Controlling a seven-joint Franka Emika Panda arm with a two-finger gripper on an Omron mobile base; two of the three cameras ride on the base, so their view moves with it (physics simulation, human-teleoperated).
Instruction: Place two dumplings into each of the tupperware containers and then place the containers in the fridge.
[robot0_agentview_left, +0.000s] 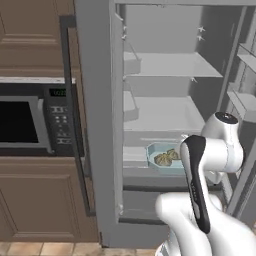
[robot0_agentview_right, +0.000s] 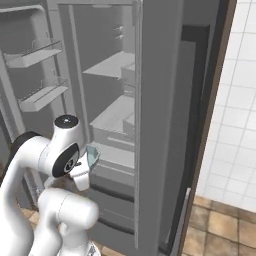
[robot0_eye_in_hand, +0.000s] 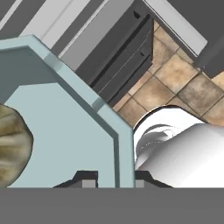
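Observation:
The fridge (robot0_agentview_left: 97, 125) stands open, showing pale inner shelves. A light blue tupperware container (robot0_agentview_left: 159, 159) is at the front of a lower shelf with two tan dumplings (robot0_agentview_left: 167, 158) in it. In the hand view my gripper (robot0_eye_in_hand: 114, 179) is shut on the container's wall (robot0_eye_in_hand: 124, 153), one fingertip inside (robot0_eye_in_hand: 87, 177) and one outside. A dumpling (robot0_eye_in_hand: 11, 144) lies at that view's left edge. From the right base view the container's corner (robot0_agentview_right: 93, 155) pokes out beyond the hand (robot0_agentview_right: 81, 172). Whether the tub rests on the shelf I cannot tell.
A microwave (robot0_agentview_left: 30, 120) sits in brown cabinets (robot0_agentview_left: 40, 200) left of the fridge. Door racks (robot0_agentview_right: 40, 55) hang on the open left door. The open right door (robot0_agentview_right: 155, 100) borders a white tiled wall (robot0_agentview_right: 240, 100). Below lie the freezer drawer and the tile floor (robot0_eye_in_hand: 175, 83).

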